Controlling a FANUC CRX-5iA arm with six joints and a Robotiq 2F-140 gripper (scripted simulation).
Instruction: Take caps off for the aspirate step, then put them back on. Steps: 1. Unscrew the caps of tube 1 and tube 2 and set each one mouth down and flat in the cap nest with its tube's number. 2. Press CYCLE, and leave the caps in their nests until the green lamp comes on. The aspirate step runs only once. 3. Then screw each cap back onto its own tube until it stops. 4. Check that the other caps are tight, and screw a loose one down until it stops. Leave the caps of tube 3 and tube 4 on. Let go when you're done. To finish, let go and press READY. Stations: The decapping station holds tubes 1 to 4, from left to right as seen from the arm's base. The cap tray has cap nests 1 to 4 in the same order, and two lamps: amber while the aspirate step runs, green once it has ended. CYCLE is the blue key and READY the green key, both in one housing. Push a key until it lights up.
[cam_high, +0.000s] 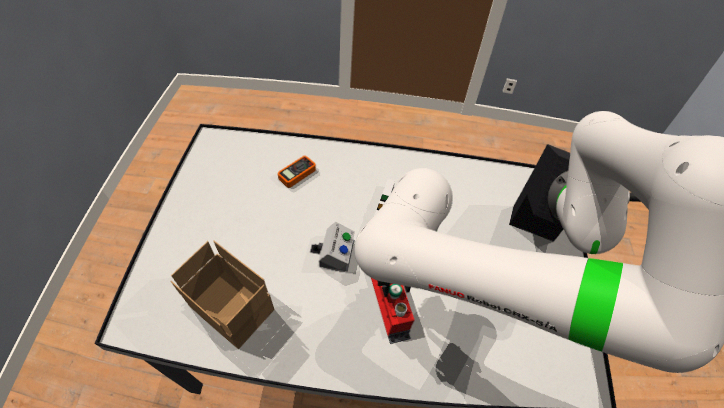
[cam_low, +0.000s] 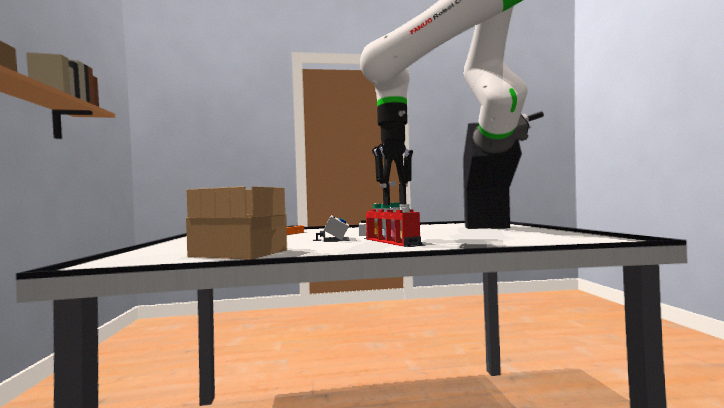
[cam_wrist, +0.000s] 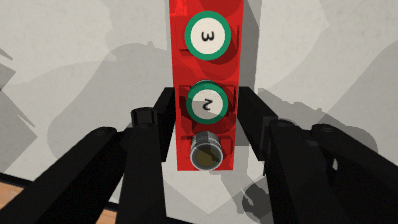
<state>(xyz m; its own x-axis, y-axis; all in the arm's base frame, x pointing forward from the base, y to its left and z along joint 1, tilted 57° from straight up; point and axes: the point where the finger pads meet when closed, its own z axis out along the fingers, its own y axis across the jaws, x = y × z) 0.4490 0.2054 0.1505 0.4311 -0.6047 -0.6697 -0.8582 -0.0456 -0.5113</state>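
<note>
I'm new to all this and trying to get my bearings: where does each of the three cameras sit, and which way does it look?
Top: high above, looking down on the table and cardboard box; the white arm shows.
Exterior: low, beside the table, facing the door; arm and tool show.
Wrist: on the arm, looking straight down; the open tool's fingers flank cap 2.
Shared: all show the red tube rack.
</note>
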